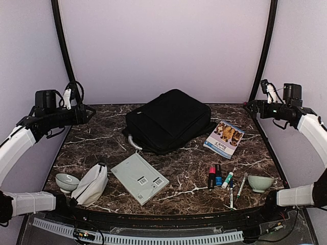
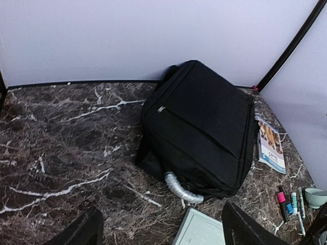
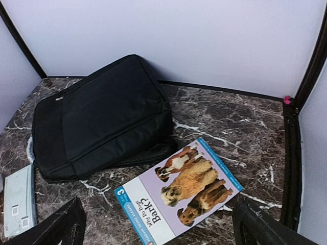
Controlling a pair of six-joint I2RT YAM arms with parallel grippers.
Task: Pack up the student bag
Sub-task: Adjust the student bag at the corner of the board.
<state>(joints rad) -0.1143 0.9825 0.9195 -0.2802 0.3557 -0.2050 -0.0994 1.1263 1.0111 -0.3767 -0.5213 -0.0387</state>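
Both left claw [image 2: 161, 217] and right claw [image 3: 158, 204] released — student bag [image 1: 171, 118], long axis diagonal, handle [image 1: 134, 143] near-left

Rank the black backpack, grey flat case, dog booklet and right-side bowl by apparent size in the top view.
1. student bag, clearly largest.
2. grey flat case.
3. dog booklet, though it lies farther back, so that gap is unsure.
4. pale green bowl, smallest.

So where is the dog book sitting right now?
In the top external view the dog book lies flat on the right half of the table, just right of the student bag and beyond the markers.
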